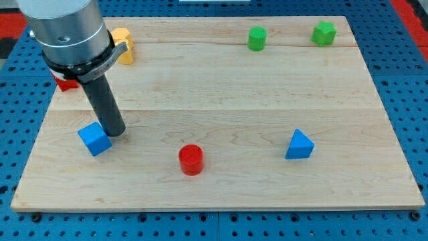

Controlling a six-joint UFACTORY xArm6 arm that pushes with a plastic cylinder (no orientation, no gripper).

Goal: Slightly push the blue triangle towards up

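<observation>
Wooden counter (221, 100), eight blocks, no pincer on view.
Two blue: cube (94, 138) touching my tip (115, 132), triangle (299, 145) well apart; two green, two red, two yellow.

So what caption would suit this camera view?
My tip rests beside the blue cube, far left of the blue triangle on the board.

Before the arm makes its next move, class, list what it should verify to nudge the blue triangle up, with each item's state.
1. Blue triangle in view: ok.
2. My tip below the triangle: not ok; it sits far to the view's left, beside the blue cube.
3. Board above the triangle free: ok.
4. Red cylinder off a straight path across: cannot tell.
5. Triangle away from the board edge: ok.
</observation>
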